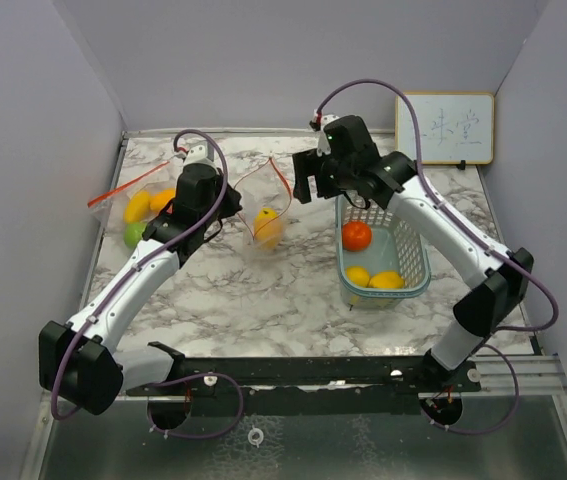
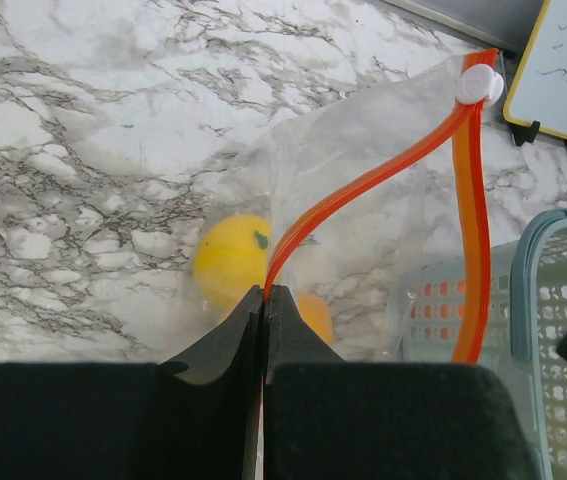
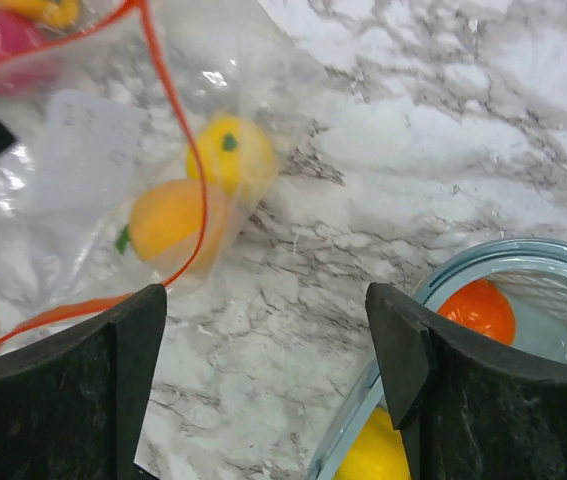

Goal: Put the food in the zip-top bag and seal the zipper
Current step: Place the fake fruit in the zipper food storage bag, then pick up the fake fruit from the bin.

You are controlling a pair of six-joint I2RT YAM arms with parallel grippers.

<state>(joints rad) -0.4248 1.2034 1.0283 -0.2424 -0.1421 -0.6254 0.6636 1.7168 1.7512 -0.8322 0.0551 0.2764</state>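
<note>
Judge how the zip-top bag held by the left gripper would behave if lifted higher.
Probably floppy: the zip-top bag shows creased thin film, and its orange zipper track curves away from the left gripper. The round yellow fruit inside would likely roll to the lowest corner, dragging it down.

Two matching arms for us here: the left arm (image 1: 128,290) and the right arm (image 1: 443,225) both wear glossy white shells along their links, broken up by chunky black joint housings. We see a thin mauve cable (image 1: 363,82) looping off each one, and a small white connector (image 1: 196,153) near the wrist. Their bases share a black rail (image 1: 313,372). Up close, the left gripper (image 2: 265,300) shows matte black wedge-shaped tips. The right gripper (image 3: 263,300) has broad black fingers (image 3: 73,400), faintly mottled.
</note>
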